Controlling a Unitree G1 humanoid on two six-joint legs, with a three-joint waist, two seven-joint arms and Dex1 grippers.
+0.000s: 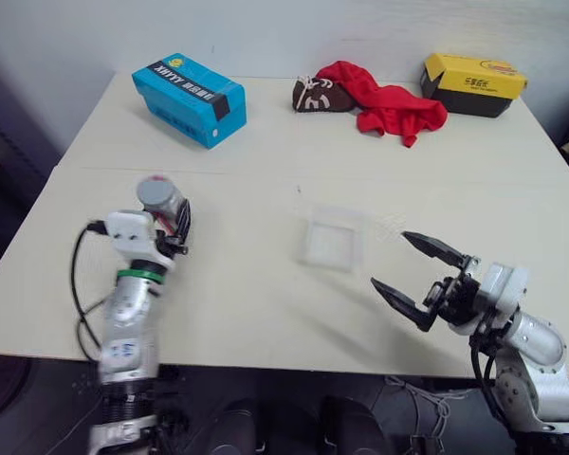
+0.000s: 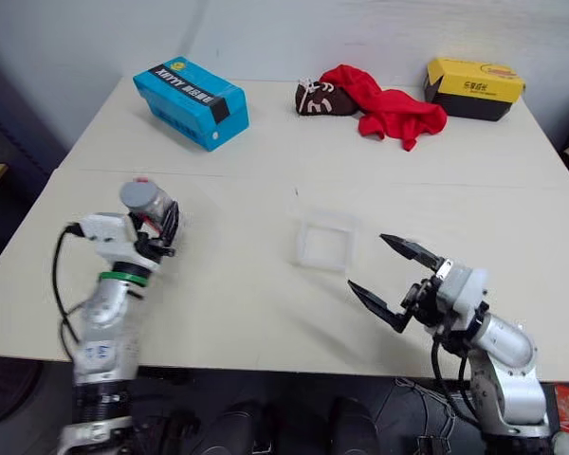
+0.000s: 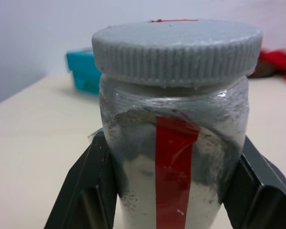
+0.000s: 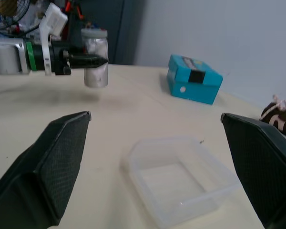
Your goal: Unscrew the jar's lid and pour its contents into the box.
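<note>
A cream-topped table [image 1: 266,161] stands against a plain pale wall [image 1: 294,28], a seam crossing its surface; dark floor [image 1: 9,389] lies beneath its near edge.

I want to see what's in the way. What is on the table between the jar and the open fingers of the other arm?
The clear box sits there on the table, between the jar and the right gripper. The left eye view shows it.
</note>
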